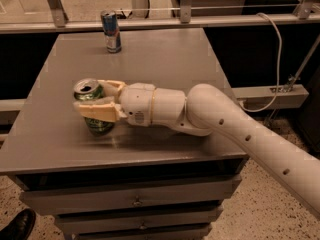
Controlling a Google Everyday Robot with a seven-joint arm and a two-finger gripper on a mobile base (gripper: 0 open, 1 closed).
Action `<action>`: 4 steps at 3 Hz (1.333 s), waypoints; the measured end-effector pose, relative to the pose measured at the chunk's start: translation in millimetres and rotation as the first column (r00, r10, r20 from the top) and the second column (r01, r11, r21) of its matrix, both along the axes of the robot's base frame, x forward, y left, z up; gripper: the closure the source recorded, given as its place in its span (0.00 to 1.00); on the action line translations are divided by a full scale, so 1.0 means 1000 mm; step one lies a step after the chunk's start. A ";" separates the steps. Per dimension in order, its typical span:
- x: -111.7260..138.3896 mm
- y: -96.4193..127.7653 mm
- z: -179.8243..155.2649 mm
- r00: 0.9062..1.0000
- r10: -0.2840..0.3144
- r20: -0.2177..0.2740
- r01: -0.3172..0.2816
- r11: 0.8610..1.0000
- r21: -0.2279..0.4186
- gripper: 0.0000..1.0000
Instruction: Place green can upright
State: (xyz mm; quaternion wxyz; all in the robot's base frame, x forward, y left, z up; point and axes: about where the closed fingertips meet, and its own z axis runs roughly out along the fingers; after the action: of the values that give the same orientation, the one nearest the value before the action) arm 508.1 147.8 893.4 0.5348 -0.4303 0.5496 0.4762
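mottled green can [99, 125], silver top up, sits between the jaws on the table [165, 59].

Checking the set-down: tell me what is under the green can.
Only the grey table top lies under the green can, which the end effector surrounds at mid-height above it. Whether the can's base touches the top cannot be seen.

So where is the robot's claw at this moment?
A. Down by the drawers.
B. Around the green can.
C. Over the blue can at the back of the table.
B: the claw has a finger on either side of the green can, while the blue can stands alone near the far edge of the table.
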 end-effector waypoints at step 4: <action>-0.012 -0.110 0.031 0.999 0.020 0.044 -0.013 0.988 -0.151 0.00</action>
State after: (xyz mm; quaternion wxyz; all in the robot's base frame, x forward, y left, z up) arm 495.8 37.4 924.4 0.5088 -0.4848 0.5683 0.4279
